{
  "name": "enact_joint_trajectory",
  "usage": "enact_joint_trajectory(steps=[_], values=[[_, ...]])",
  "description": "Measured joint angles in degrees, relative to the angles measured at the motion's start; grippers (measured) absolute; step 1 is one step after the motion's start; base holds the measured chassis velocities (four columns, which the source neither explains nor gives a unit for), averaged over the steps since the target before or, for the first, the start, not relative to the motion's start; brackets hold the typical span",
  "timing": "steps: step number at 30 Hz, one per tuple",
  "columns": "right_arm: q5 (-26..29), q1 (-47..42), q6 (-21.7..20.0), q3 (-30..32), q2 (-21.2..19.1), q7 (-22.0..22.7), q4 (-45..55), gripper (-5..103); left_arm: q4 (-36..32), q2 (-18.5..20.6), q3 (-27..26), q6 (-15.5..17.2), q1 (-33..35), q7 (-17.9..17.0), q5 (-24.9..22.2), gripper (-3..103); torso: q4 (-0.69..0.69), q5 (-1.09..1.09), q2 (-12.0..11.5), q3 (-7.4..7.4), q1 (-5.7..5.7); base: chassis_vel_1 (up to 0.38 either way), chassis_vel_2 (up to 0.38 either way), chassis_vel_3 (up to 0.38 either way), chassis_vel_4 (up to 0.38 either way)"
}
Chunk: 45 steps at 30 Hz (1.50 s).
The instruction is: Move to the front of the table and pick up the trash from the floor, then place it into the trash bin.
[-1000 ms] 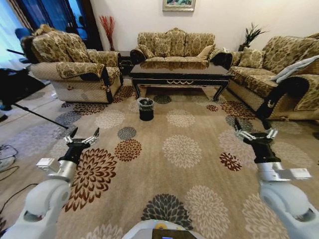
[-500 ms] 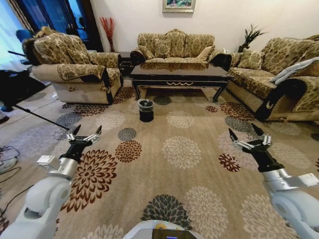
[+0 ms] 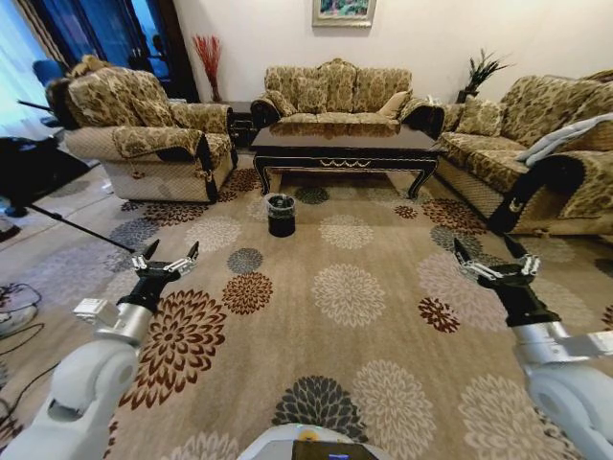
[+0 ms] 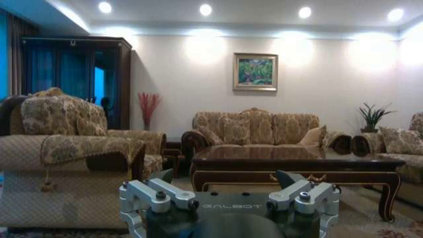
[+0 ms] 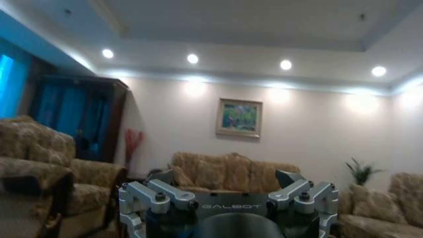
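The table (image 3: 345, 144) stands far ahead across the carpet, between the sofas, and shows again in the left wrist view as the table (image 4: 297, 162). In front of its left end sits the trash bin (image 3: 281, 213), black and round, on the carpet. The trash is out of view. My left gripper (image 3: 172, 252) hovers open over the carpet at lower left, holding nothing. My right gripper (image 3: 490, 257) hovers open at lower right, also holding nothing. The left wrist view has the left gripper (image 4: 225, 176) pointing at the table, and the right wrist view has the right gripper (image 5: 223, 174) tilted up toward the far wall.
A wide floral carpet (image 3: 350, 287) lies between me and the table. An armchair (image 3: 144, 134) stands at left, one sofa (image 3: 335, 91) behind the table and another sofa (image 3: 536, 144) at right. Cables and a dark stand (image 3: 38, 182) sit at the far left.
The right gripper dipped inward and then came back out to the right, and now tilts upward. The left gripper has barely moved. The bin sits slightly lower in the picture.
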Motion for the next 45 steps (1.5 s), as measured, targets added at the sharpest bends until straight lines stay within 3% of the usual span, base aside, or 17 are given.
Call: enact_joint_trajectory(steps=[17,45], values=[[-0.38,1.3,-4.78,1.22,-2.54,4.18,0.09,100,0.57,-0.26,0.14,-0.02,-0.7,0.21,-0.1,100,0.0,0.0,4.06,2.54,1.52,0.0,0.0,0.0,0.0],[2.63,1.71,-5.51,2.18,-2.29,5.56,0.33,100,-1.11,0.92,-1.14,0.72,-0.16,0.07,-2.45,100,0.0,0.0,10.45,6.3,4.13,0.0,0.0,0.0,0.0]])
